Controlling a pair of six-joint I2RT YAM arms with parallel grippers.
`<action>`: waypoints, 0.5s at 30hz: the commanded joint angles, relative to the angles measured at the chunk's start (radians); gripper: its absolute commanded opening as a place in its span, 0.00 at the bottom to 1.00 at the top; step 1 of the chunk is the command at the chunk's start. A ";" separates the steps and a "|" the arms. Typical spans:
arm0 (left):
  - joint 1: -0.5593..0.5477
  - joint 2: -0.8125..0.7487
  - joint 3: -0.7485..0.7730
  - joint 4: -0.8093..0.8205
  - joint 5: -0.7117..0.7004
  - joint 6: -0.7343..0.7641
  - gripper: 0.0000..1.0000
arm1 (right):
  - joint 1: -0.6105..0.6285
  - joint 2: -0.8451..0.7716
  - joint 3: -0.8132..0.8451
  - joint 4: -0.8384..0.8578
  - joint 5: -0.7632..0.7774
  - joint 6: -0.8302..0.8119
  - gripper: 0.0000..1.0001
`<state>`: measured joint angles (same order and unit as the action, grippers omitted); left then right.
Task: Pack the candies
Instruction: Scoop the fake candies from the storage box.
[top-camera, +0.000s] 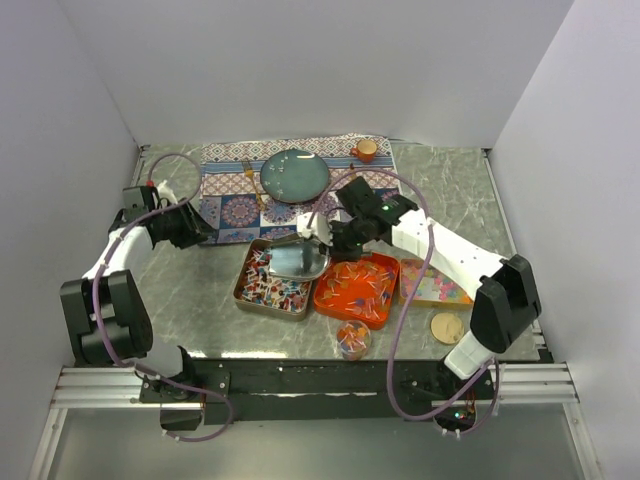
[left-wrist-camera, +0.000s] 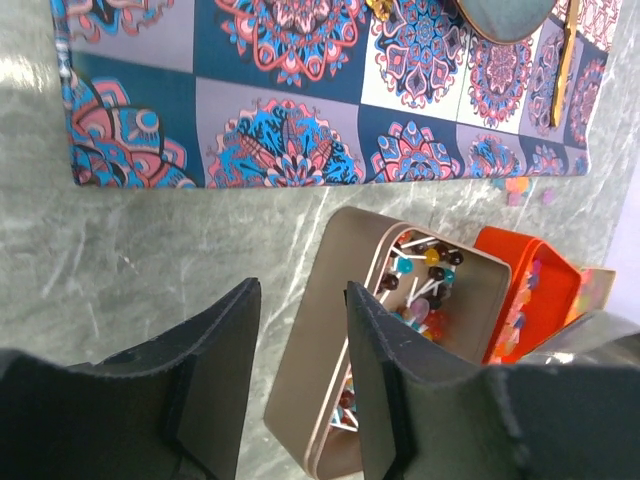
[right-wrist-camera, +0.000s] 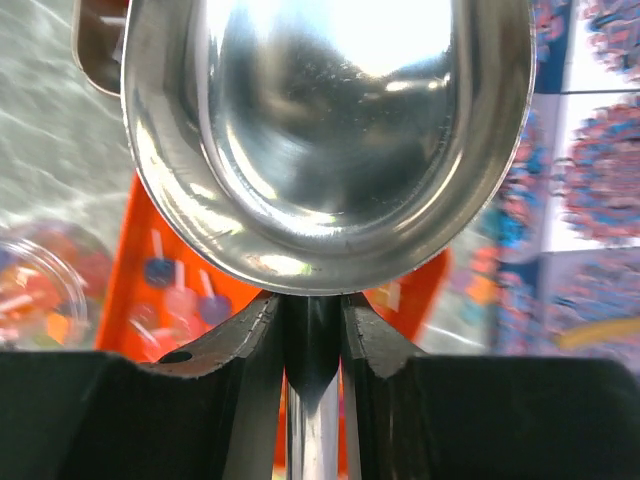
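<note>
Nearest, a small round clear cup (top-camera: 337, 338) holds colourful candies (top-camera: 352, 342). Right hand (right-wrist-camera: 312, 310) pinches the silver metal scoop (right-wrist-camera: 330, 130) by its handle; left hand (left-wrist-camera: 302, 290) hangs half-open, empty.

Glare on scoop (right-wrist-camera: 330, 130); blurred surroundings

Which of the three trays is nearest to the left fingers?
The metal tray, leftmost; the orange tray and the small right-hand tray lie farther away.

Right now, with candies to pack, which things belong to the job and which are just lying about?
Job: candies, metal tray, orange tray, scoop in right gripper, clear cup.
Lying about: blue plate, patterned mat, small orange cup, wooden disc.
</note>
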<state>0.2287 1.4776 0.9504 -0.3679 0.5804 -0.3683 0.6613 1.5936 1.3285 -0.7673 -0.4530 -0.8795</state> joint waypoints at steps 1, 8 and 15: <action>0.006 0.007 -0.001 -0.006 -0.014 -0.066 0.44 | 0.061 0.051 0.216 -0.117 0.274 -0.134 0.00; 0.004 -0.072 -0.125 -0.069 -0.136 -0.192 0.03 | 0.142 0.137 0.281 -0.223 0.585 -0.335 0.00; 0.003 -0.158 -0.309 0.017 -0.114 -0.365 0.01 | 0.244 0.235 0.337 -0.293 0.761 -0.357 0.00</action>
<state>0.2298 1.3811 0.7052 -0.4030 0.4690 -0.6117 0.8497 1.7939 1.6001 -1.0031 0.1513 -1.1774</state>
